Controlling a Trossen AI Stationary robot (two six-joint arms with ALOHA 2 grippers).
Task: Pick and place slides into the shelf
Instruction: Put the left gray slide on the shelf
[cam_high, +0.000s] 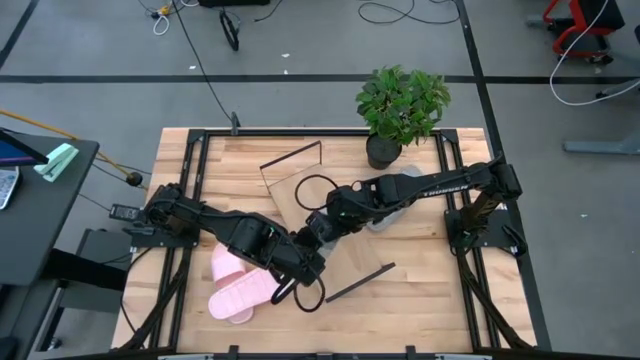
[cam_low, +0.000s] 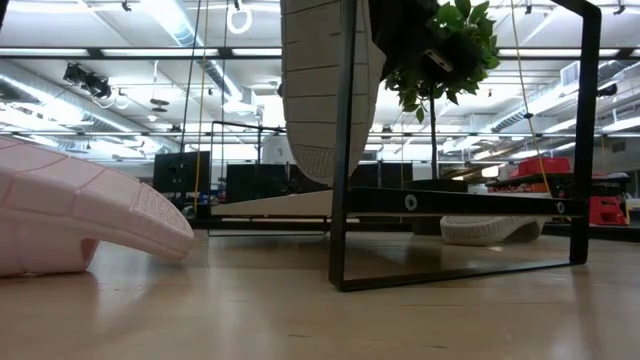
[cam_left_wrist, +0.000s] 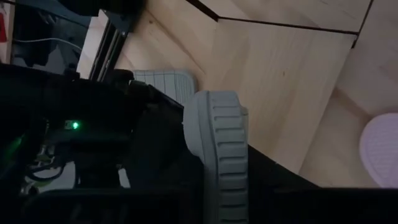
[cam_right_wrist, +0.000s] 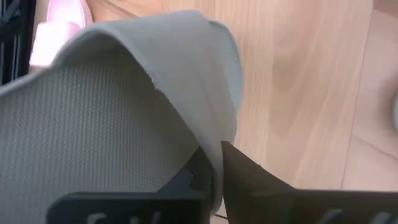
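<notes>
1. A grey slide (cam_low: 320, 90) hangs sole-upright in the air above the near end of the shelf (cam_high: 290, 185), pinched at its edge by the left gripper, while the right gripper's jaws are opening.
2. The shelf lies at a slant across the middle of the table (cam_high: 200, 160), with a black wire frame (cam_low: 345, 200) standing at each end. A second grey slide (cam_high: 388, 215) rests flat toward the right, under the right arm.
3. The left gripper (cam_high: 300, 268) sits just beside the right one, close to the hanging slide. It grips that slide by the edge.
4. Two pink slides (cam_high: 235, 285) lie together on the table to the near left, off the shelf and apart from it.
5. A potted plant (cam_high: 400, 100) stands at the far edge, beyond the right arm.
6. The step in hand looks like passing the held slide from the right gripper to the left. Setting it onto the board would go best if the slide were turned sole-down first, then lowered onto bare wood clear of the wire frame and of the grey slide already lying there.
7. With the two arms so close, the right one may need to give room, since a release made on edge would likely let the soft slide topple off the board.
</notes>
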